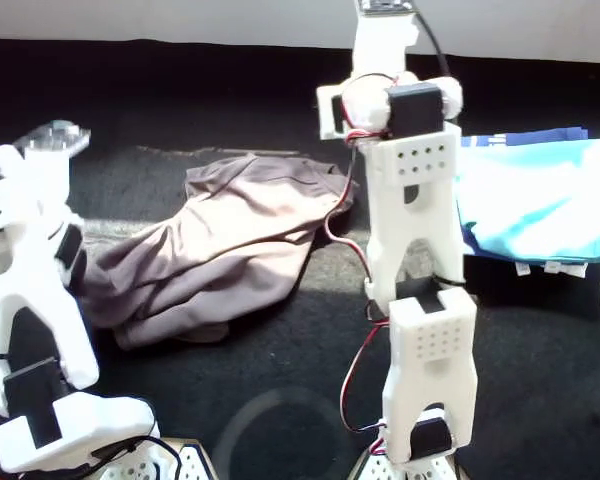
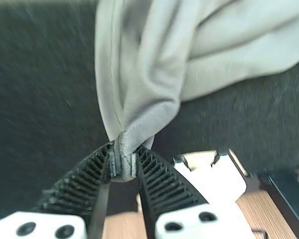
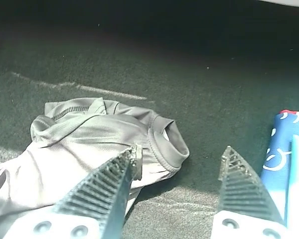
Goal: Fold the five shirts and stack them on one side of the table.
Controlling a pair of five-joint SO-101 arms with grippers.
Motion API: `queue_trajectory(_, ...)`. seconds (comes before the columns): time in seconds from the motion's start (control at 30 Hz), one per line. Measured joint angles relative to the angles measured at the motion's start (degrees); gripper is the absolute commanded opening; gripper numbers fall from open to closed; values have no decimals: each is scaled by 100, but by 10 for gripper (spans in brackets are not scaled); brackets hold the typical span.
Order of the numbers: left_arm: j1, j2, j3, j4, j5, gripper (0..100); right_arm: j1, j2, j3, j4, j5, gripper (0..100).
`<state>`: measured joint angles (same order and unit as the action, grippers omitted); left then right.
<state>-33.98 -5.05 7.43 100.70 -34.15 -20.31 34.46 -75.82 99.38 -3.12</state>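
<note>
Grey shirt (image 1: 225,245): lies crumpled and unfolded left of centre on dark table (image 1: 280,400). Fold of its fabric sits pinched tight in left gripper (image 2: 123,162). Right gripper (image 3: 182,154): jaws spread wide, holds nothing, near collar. Folded shirts (image 1: 540,200): stacked at right, light blue on top.

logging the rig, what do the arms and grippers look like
The left arm and right arm are white blocky plastic with black motors; the right has panels of small holes and thin red and black wires along it. The left gripper and right gripper have black saw-toothed fingers on white bases with round holes.
</note>
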Motion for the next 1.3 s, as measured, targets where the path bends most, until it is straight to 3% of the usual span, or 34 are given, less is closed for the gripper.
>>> queue_trajectory(0.23, -1081, 0, 607, -273, -202, 9, -756, 1134, 176, -1152, 0, 248)
queue_trajectory(0.57, -1600, 0, 835, -352, -299, 9, -1749, 2673, 229, -2303, 0, 248)
queue_trajectory(0.7, -1996, 0, 554, -352, -677, 9, -1749, 2884, 229, -1741, 0, 215)
queue_trajectory(0.87, -2145, 0, 352, -352, -774, 9, -1749, 2884, 70, -615, 0, 0)
queue_trajectory(1.0, -2136, 0, 352, -352, -774, 9, -1749, 2875, -422, -9, 0, 5)
queue_trajectory(1.3, -2136, 0, 352, -352, -774, 9, -1415, 2585, -1011, 105, 0, 9)
